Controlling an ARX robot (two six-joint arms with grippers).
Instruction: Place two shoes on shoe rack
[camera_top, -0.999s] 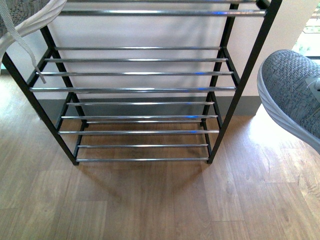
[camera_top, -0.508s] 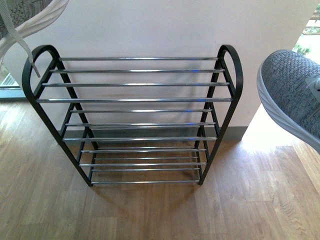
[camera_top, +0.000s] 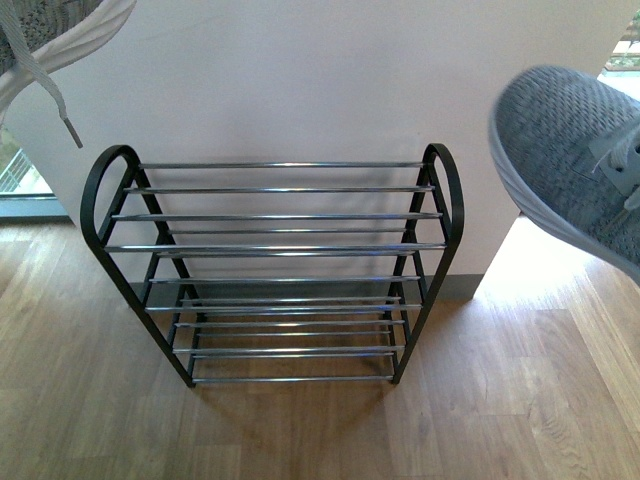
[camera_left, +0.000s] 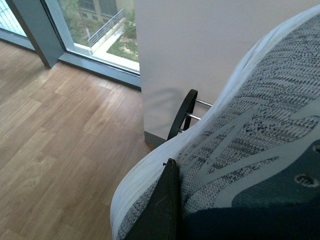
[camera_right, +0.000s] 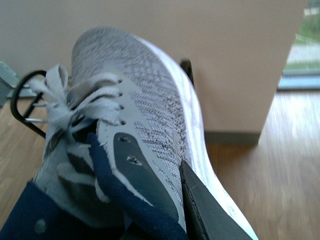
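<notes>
Finds the shoe rack (camera_top: 275, 248) upright on the wood floor (camera_top: 300, 435), back to the pale wall (camera_top: 300, 80), centred in the front view. Places neither sneaker on it.

Logs the left sneaker (camera_top: 70, 25) raised at the upper left of that view, above and outboard of the rack's left rounded end and apart from it, with one lace (camera_top: 50, 85) dangling. Logs the right sneaker (camera_top: 570, 150) raised at the right edge, toe toward the rack, above the floor and clear of the rack's right end.

Confirms the left gripper (camera_left: 167, 200) clamped on the left sneaker, one dark finger flat against the knit side; cannot see the other finger. Confirms the right gripper (camera_right: 192, 200) clamped on the right sneaker, one dark finger against the outer side beside the white sole.
</notes>
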